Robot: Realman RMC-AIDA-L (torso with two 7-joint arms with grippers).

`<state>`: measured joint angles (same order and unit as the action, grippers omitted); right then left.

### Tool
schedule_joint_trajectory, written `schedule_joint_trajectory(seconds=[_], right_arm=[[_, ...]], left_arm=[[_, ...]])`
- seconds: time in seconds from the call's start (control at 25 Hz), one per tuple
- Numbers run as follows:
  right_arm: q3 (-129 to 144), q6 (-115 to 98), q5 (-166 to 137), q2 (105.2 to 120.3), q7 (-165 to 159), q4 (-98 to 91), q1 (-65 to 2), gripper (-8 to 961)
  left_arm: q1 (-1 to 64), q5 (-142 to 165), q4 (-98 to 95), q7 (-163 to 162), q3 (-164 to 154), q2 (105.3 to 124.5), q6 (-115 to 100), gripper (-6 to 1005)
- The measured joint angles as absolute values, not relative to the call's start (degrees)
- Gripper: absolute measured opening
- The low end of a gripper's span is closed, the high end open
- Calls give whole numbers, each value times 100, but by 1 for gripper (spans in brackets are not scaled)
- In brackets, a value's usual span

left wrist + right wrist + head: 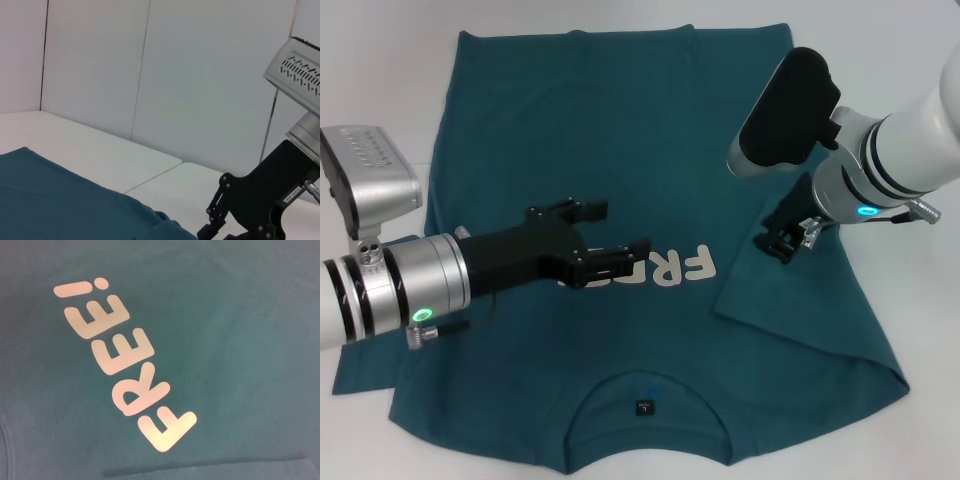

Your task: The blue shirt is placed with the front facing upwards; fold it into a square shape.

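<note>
The blue shirt [650,130] lies spread front-up on the white worktop [380,80], collar at the near edge, hem at the far edge. A small dark label [643,407] sits inside the neckline. The sleeve on the robot's right is folded inward over the body, forming an angled flap [800,310] whose tip reaches the chest print [685,266].

The left gripper [605,235] extends from the left edge over the middle of the shirt. Its black fingers are spread apart and hold nothing; they cover the end of the print, so only "FR" and fragments of further letters read in the head view. The fingers do not touch the cloth.

The right gripper [785,238] stands at the inner edge of the folded flap on the right side. Its small black jaws are partly masked by the wrist housing, and it cannot be made out whether they are spread or closed, but they hold no fabric.

The right wrist view shows the whole print, "FREE!" [125,365], with a fold edge just beside the "F". The left wrist view shows only a strip of shirt [60,200], the bare worktop [100,150], the wall panels [200,75], and part of the other arm's black gripper [250,205], cut off at the frame edge. Part of the shirt's left side is hidden under the left arm.
</note>
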<state>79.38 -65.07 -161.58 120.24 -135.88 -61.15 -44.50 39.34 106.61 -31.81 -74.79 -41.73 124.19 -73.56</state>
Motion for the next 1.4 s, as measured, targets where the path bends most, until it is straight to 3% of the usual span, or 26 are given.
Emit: schedule_joint_trajectory(seconds=[0.4,0.84,1.08,1.28,1.4], right_arm=[[7850,-6351,-16062,12025,-13746,-6160,-4485,387],[7408,-6093,-16082,11992,-13834,-6176,-4498,588],[7274,-6047,-16027,11985,-13820,-6184,-4468,811],[7154,-6003,-15755,11980,-13702,-6276,-4371,931],[7061,-5908,-15288,11977,-13369,-6549,-4118,931]], left_arm=[[3920,10618,-3182,-7479,-4150,12419,-7357,876],[3932,10514,-3173,-7479,-4151,12419,-7357,874],[3926,10500,-3143,-7479,-4148,12419,-7357,875],[3924,10370,-3102,-7479,-4149,12419,-7357,876],[3915,10319,-3081,-7482,-4149,12419,-7356,876]])
